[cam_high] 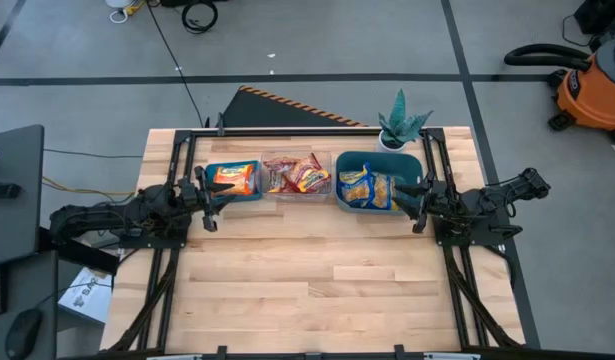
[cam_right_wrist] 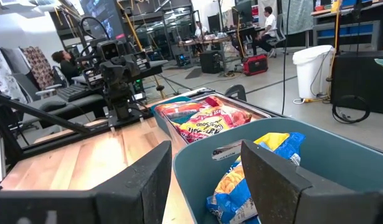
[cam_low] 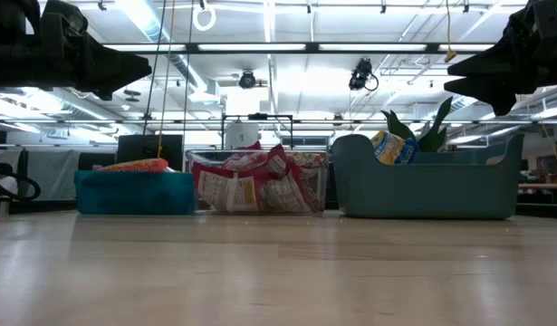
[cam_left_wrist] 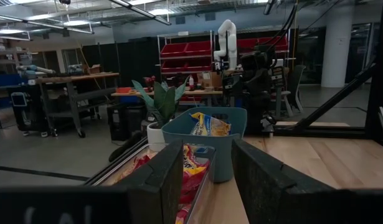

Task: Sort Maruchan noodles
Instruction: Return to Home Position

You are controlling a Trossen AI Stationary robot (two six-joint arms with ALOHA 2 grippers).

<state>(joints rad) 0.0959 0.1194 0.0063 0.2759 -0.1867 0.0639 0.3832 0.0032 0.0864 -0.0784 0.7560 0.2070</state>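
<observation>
Noodles [cam_high: 309,176] lie sorted in three bins [cam_high: 379,155] at upper centre, with left gripper [cam_high: 209,205] and right gripper [cam_high: 417,207] spread empty just beside them, so careless homing might clip a bin.

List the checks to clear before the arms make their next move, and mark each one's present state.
1. Left pincer open with nothing between its fingers: ok.
2. Right pincer open with nothing between its fingers: ok.
3. No packet lying loose on the table: ok in the high view.
4. Orange packets inside the blue bin: ok.
5. Red packets inside the clear bin, and yellow-and-blue packets inside the teal bin: ok.
6. Full packet count in the bins: cannot tell, because the packets overlap.
</observation>
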